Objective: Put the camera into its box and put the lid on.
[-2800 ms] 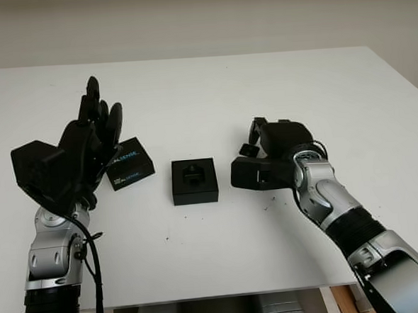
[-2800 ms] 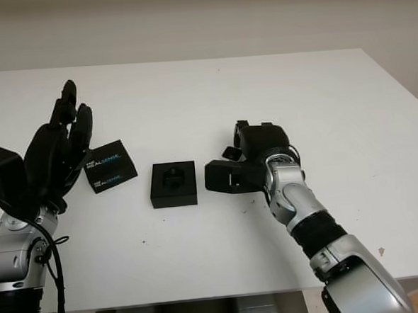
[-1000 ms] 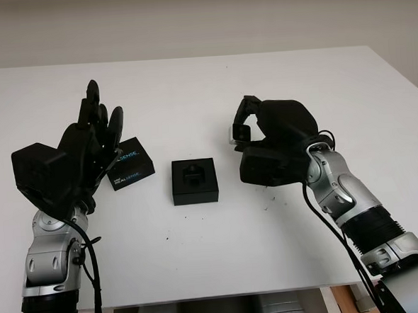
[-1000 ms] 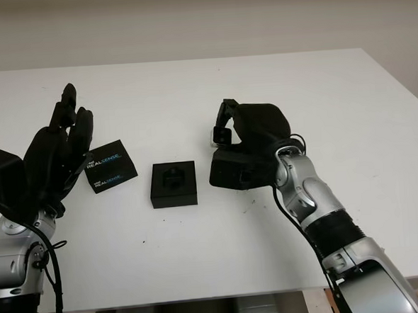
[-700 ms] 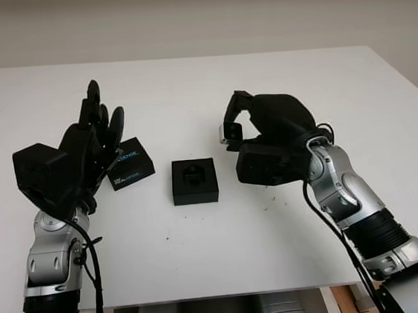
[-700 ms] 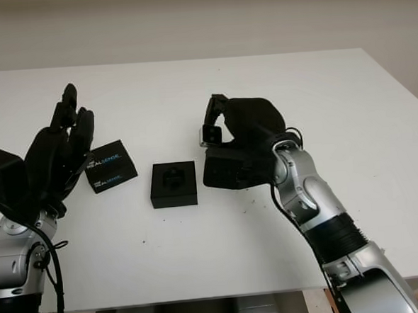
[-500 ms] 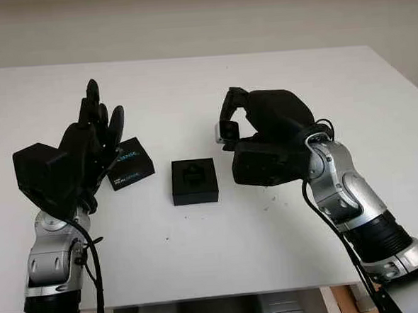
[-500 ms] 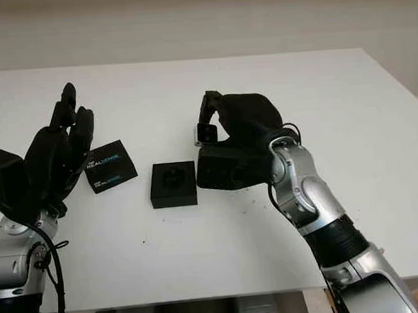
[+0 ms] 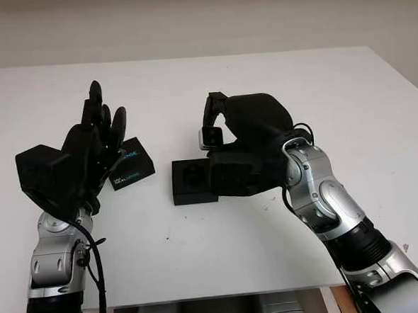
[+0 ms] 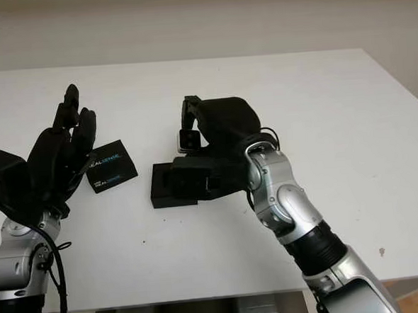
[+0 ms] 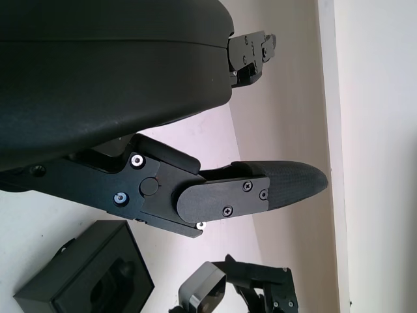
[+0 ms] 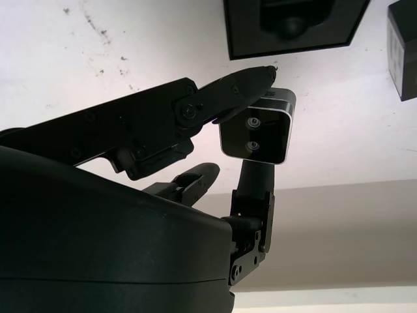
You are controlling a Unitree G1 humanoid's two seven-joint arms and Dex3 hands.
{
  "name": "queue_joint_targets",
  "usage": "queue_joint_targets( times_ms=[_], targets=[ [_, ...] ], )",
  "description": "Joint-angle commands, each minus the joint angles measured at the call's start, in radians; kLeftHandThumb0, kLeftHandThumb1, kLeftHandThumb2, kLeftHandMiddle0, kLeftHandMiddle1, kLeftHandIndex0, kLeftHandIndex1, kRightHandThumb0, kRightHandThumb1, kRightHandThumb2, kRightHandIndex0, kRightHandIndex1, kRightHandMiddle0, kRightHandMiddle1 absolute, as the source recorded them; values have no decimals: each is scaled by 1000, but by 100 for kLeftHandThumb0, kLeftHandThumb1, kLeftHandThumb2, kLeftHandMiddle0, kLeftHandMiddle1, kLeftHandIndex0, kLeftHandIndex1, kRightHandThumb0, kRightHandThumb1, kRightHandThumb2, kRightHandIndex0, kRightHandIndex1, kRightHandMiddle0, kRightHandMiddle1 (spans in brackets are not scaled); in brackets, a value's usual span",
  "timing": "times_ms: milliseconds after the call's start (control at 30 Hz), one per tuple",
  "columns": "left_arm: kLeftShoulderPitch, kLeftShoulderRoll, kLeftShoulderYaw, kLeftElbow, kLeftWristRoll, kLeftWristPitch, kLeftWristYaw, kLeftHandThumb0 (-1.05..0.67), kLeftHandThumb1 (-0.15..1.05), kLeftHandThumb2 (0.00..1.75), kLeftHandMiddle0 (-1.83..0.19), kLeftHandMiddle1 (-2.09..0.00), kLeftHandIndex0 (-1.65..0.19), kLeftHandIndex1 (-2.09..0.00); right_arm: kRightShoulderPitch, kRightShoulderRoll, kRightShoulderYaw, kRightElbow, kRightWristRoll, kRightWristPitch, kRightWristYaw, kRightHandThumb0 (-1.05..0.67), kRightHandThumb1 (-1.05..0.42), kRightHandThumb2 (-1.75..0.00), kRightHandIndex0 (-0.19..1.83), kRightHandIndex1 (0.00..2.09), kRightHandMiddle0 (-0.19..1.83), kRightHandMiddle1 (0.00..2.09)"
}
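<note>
Now, in the head views, the right hand (image 9: 239,130) has carried the small silver camera (image 9: 209,136), pinched between its fingertips, leftward until it hangs just above the open black box (image 9: 191,181), so lowering it in looks like the next step; the lid (image 9: 129,167) lies beside the box, by the raised, open left hand (image 9: 88,146). In the left wrist view the box (image 11: 91,277) sits below its empty fingers. In the right wrist view the camera (image 12: 255,133) is clamped between fingertips (image 12: 244,81) above the box (image 12: 293,26).
</note>
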Motion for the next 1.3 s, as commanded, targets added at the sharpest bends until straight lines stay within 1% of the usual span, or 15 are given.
queue_joint_targets(
  times_ms=[0, 200, 300, 400, 467, 600, 700, 767, 900, 1067, 1267],
  targets=[
    [2, -4, -5, -18, 0, -1, 2, -74, 105, 55, 19, 0, 19, 0, -15, 19, -4, -6, -14, 26, -1, -39, -105, -8, 56, 10, 29, 177],
    [8, -14, -11, -22, 8, -10, 17, -74, 105, 53, 19, 0, 19, 0, 0, 57, 21, -16, -60, 81, -6, -40, -105, -12, 53, 8, 30, 179],
    [10, -22, -10, -28, -2, -14, 15, -73, 105, 53, 19, 0, 19, 0, 19, 72, 22, -32, -63, 84, -20, -40, -105, -13, 57, 10, 32, 187],
    [11, -23, -10, -32, 0, -8, 16, -74, 105, 53, 19, 0, 19, 0, 33, 81, 24, -42, -63, 80, -32, -38, -105, -11, 62, 12, 34, 195],
    [13, -23, -10, -34, 4, -5, 20, -76, 105, 52, 19, 0, 19, 0, 41, 81, 28, -50, -67, 78, -32, -39, -105, -13, 65, 14, 34, 203],
    [13, -23, -13, -34, 10, -3, 26, -76, 105, 52, 19, 0, 19, 0, 51, 80, 35, -67, -66, 75, -8, -40, -105, -13, 63, 13, 28, 209],
    [10, -20, -12, -27, 7, -14, 18, -76, 105, 52, 19, 0, 19, 0, 55, 81, 36, -74, -57, 71, 8, -39, -105, -11, 62, 13, 27, 209],
    [7, -21, -12, -24, 9, -16, 21, -76, 105, 52, 19, 0, 19, 0, 56, 79, 41, -75, -56, 64, 17, -39, -105, -13, 62, 12, 28, 209],
    [4, -35, -12, -27, 8, -12, 38, -75, 105, 50, 19, 0, 19, 0, 60, 86, 45, -72, -55, 60, 20, -38, -105, -12, 63, 13, 32, 209],
    [4, -29, -16, -31, 14, -10, 39, -76, 105, 51, 19, 0, 19, 0, 61, 93, 48, -63, -52, 56, 20, -37, -105, -11, 62, 12, 34, 209],
    [6, -27, -13, -44, 7, 4, 31, -77, 105, 50, 19, 0, 19, 0, 60, 93, 57, -59, -56, 56, 41, -38, -104, -8, 57, 9, 28, 205]
  ],
)
